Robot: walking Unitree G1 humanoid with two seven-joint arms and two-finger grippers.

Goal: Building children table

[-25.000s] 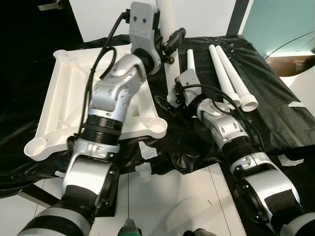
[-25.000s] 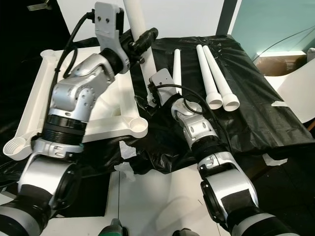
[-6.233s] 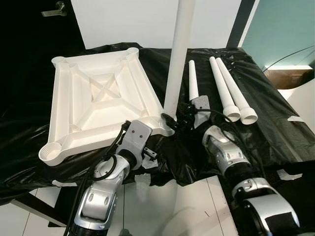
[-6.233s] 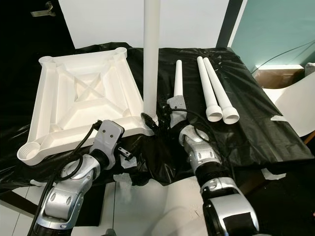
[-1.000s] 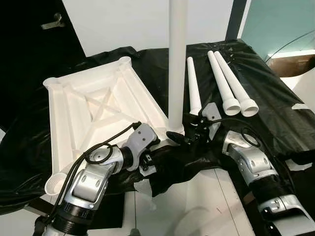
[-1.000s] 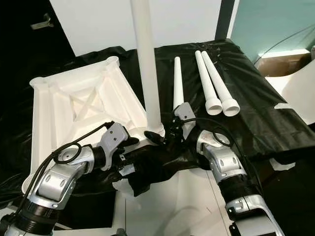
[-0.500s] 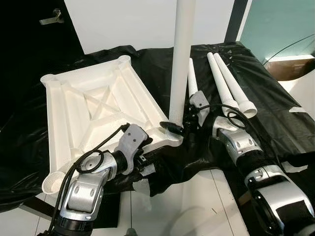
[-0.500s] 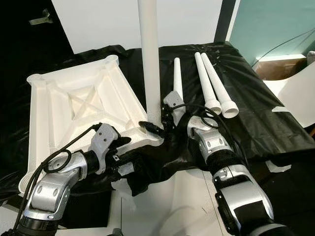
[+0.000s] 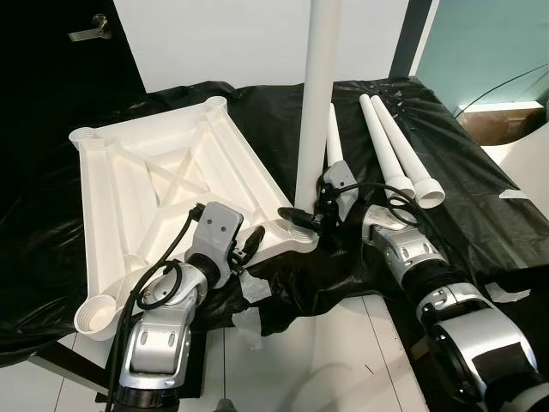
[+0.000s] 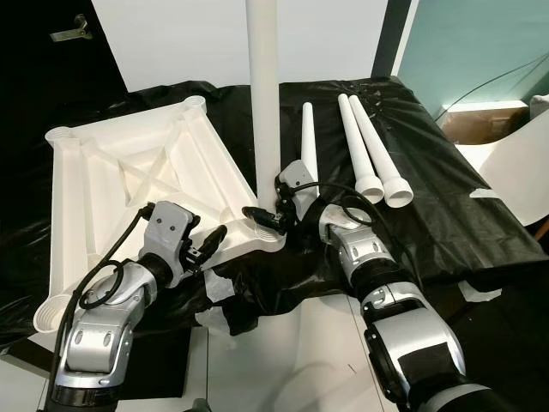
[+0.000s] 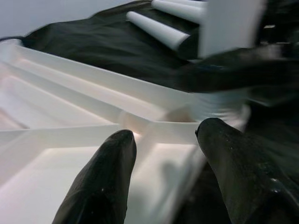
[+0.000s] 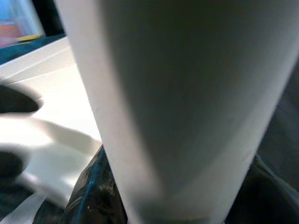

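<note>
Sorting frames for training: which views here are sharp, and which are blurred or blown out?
Both eye views are sharp and evenly lit. Left wrist view: the tabletop glares white, and the background blurs. Right wrist view: the upright leg is too close, soft and shaded.

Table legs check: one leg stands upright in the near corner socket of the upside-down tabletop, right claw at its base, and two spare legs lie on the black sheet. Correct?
Not quite: three spare legs lie on the black sheet, not two, as the left eye view shows. The rest holds: one upright leg stands in the near corner socket of the upside-down tabletop, with the right claw at its base.
</note>
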